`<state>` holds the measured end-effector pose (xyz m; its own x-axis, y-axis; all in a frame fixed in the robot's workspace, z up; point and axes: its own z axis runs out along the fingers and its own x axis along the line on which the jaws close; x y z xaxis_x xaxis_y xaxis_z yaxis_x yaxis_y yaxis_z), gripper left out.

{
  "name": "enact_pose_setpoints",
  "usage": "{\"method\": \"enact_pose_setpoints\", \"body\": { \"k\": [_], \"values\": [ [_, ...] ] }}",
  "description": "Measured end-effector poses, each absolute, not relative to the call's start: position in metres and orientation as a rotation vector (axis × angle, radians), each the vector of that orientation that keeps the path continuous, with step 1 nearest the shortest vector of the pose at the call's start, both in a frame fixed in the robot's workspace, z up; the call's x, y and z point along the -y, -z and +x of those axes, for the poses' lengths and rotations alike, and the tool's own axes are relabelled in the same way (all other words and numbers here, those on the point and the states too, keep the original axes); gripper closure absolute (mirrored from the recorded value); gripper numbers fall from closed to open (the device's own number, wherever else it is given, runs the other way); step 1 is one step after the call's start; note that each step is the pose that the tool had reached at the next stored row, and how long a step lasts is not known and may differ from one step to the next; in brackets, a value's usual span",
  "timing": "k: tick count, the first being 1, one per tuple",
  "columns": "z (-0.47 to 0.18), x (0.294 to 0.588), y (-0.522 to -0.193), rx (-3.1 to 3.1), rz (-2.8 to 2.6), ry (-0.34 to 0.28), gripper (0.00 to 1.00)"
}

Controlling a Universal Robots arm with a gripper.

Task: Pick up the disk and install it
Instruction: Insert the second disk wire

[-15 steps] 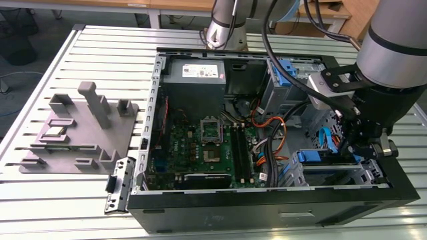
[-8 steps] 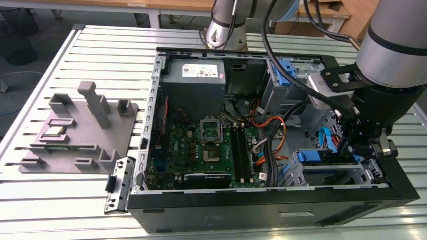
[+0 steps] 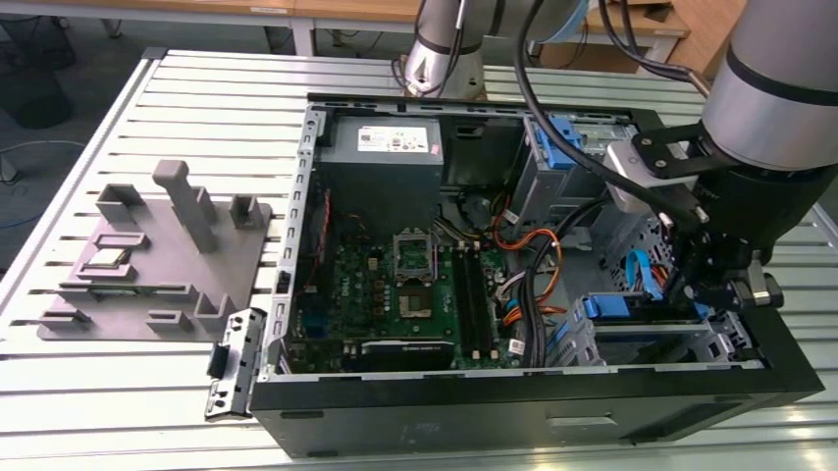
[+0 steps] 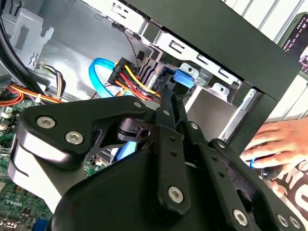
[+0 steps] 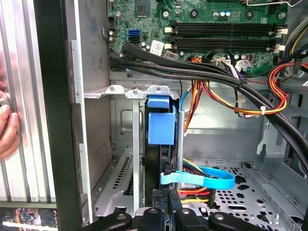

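The open computer case [image 3: 282, 294] lies on the slatted table. In its drive cage, at the exterior view's near right corner, the disk [image 3: 639, 332] stands on edge as a thin silver and blue strip. A blue plastic end piece [image 5: 161, 122] caps that slot, and in the exterior view it [image 3: 609, 306] rises just left of my arm. My gripper [image 3: 688, 289] reaches down into the case beside the cage. In both wrist views its black fingers [image 4: 168, 98] [image 5: 161, 209] lie close together with nothing between them. Their tips stop short of the blue end piece [image 4: 184, 78].
A blue flat cable [image 5: 202, 179] and red, yellow and orange wires [image 5: 240, 103] cross the space beside the cage. The green motherboard [image 3: 392, 294] and grey power supply [image 3: 383, 147] fill the case. A grey fixture plate [image 3: 157, 265] lies left. A person's hand [image 4: 274, 139] rests outside the case wall.
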<state>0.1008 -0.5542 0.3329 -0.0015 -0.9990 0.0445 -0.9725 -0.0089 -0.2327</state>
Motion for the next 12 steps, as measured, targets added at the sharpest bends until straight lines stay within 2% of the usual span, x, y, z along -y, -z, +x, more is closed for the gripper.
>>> {"method": "enact_pose_setpoints", "body": {
  "k": [12],
  "values": [
    [0.1011, 0.5530, -0.3323, -2.163, -2.070, 0.295, 0.84]
  ]
}}
